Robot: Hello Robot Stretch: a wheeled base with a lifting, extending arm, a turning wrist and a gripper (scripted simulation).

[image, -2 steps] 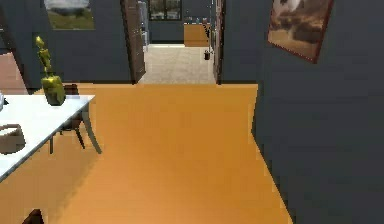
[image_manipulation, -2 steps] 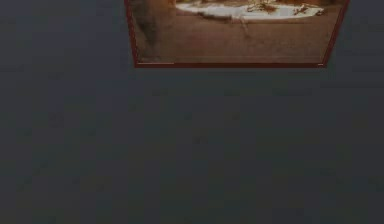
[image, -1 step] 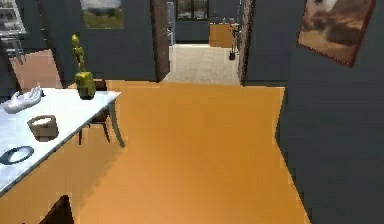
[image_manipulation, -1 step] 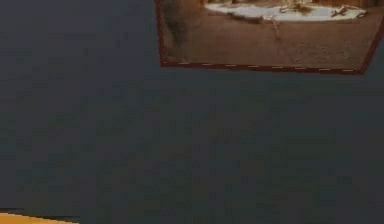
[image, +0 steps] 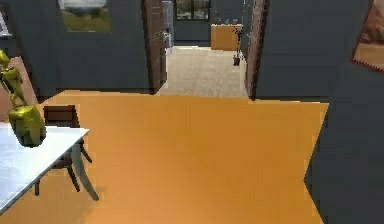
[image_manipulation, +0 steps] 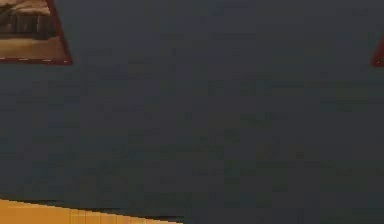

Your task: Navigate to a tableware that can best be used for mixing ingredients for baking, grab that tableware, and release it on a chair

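Orange floor (image: 200, 150) ahead | dk blue-grey wall (image_manipulation: 200, 110) close in arm side view | open doorway (image: 205, 50) to light-floored room | white table (image: 25, 165) fwd view's lower left | dark chair (image: 62, 115) behind it | yellow figurine (image: 28, 125) on table | gripper state & mixing tableware's place: can't tell

1. The orange floor (image: 200, 150) lies bare through the forward view's middle, up to an open doorway (image: 205, 60).
2. At lower left, a white worktop (image: 20, 170) with a yellow figurine (image: 28, 125) and a dark chair (image: 66, 118) beside it block passage.
3. A dark wall (image: 350, 140) closes the right.
4. In the arm side view, a side wall (image_manipulation: 200, 120) stands near behind a narrow floor strip (image_manipulation: 60, 212).
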